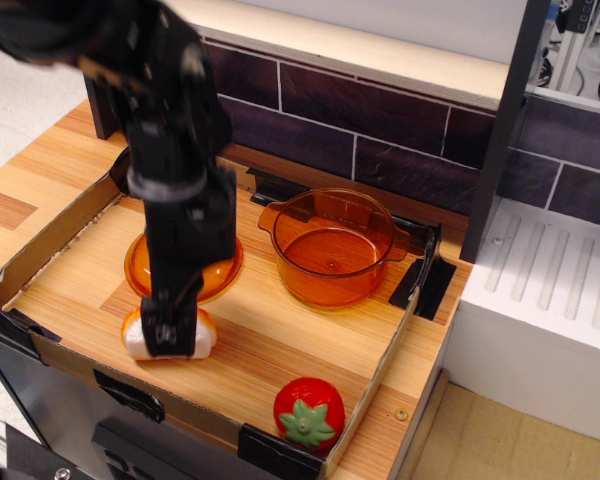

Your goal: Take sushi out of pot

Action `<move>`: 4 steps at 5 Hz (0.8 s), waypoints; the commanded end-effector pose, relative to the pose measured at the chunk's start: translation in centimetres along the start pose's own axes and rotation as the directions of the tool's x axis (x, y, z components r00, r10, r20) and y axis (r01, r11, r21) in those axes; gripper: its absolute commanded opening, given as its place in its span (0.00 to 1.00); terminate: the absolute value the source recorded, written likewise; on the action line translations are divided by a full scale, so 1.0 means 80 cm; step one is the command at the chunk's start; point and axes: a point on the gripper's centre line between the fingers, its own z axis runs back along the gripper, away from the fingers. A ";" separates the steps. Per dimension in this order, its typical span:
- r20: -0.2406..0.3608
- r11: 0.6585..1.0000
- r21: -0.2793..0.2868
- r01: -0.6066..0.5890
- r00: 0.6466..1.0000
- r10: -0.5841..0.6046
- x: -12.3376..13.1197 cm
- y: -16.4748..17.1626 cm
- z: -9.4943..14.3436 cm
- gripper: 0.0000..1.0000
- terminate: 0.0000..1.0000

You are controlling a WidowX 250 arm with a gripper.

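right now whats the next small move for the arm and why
Probably open the jaws and lift straight up. The sushi already sits on the wooden tray floor, left of the pot, which looks empty. The gripper is down on the sushi; its jaw state is blurred, so release may already be underway.
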 end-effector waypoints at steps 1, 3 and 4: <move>0.182 0.997 0.051 -0.053 0.982 0.043 0.006 0.012 0.107 1.00 0.00; 0.193 0.996 0.031 -0.086 0.978 0.078 0.004 0.031 0.141 1.00 0.00; 0.193 0.996 0.031 -0.086 0.978 0.078 0.004 0.031 0.141 1.00 1.00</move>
